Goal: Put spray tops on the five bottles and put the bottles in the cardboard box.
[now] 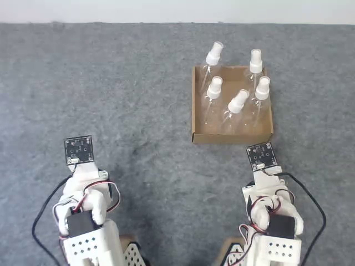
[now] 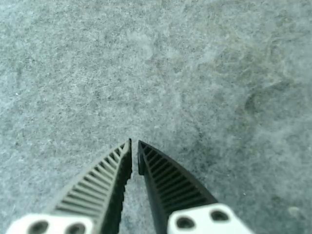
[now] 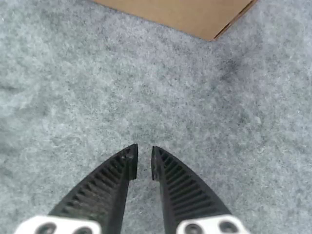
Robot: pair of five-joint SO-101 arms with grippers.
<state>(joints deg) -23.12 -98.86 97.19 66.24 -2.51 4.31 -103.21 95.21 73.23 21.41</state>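
While the left gripper (image 2: 134,142) hangs closed and empty over the grey felt (image 2: 195,73), the right gripper (image 3: 144,147) does likewise just short of the cardboard box (image 1: 233,137), where all five bottles (image 1: 237,102) stand capped; I'd say nothing remains to do.

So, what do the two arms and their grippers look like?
The left arm and right arm are white plastic with black motor blocks and perforated white bases. Red, white and black wires cross the joints; a black cable loops beside each. Each wrist carries a small black square circuit board. The left gripper and right gripper have black, ribbed, tapering fingers on white mounts.
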